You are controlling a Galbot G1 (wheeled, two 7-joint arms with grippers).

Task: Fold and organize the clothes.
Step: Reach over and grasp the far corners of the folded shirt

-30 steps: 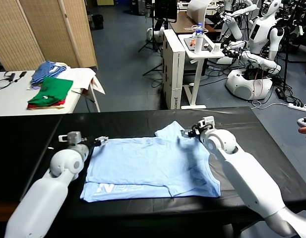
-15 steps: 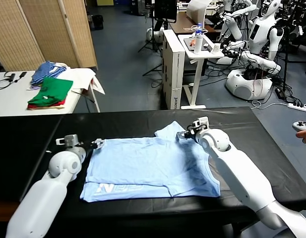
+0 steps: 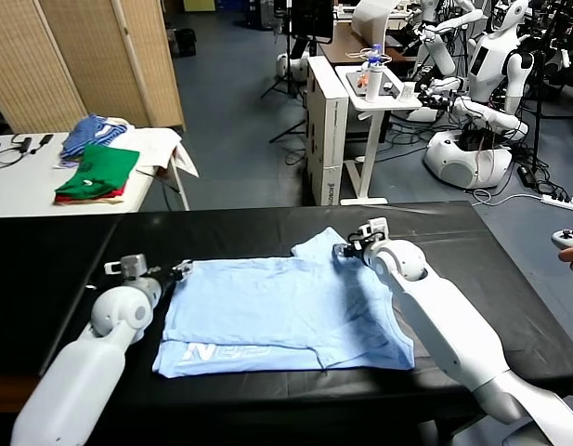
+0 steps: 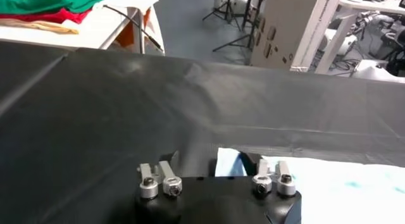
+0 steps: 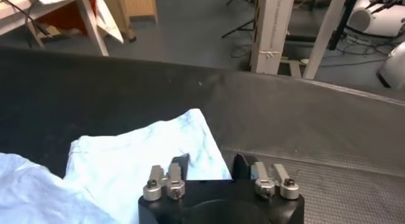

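The clothes, one light sky-blue T-shirt (image 3: pixel 286 311) with a white logo (image 3: pixel 226 352) near its front hem, lie flat on the black table (image 3: pixel 54 260). My left gripper (image 3: pixel 182 269) sits low at the shirt's far left corner. In the left wrist view that corner (image 4: pixel 227 162) lies between the dark fingers of the left gripper (image 4: pixel 212 159), which stand apart. My right gripper (image 3: pixel 345 251) is down at the far right sleeve. In the right wrist view the sleeve's edge (image 5: pixel 139 155) runs between the parted fingers of the right gripper (image 5: pixel 210 163).
At the back left, a white side table (image 3: pixel 26 181) carries green and red folded garments (image 3: pixel 96 175) and a blue striped bundle (image 3: pixel 91 132). A white cart (image 3: pixel 365 93) and other robots (image 3: pixel 481 102) stand behind. A hand with a controller (image 3: pixel 569 243) shows at the right edge.
Both grippers' jaws have narrowed over the shirt's edges. The right gripper has shifted a little left along the sleeve, and the left gripper has eased slightly back.
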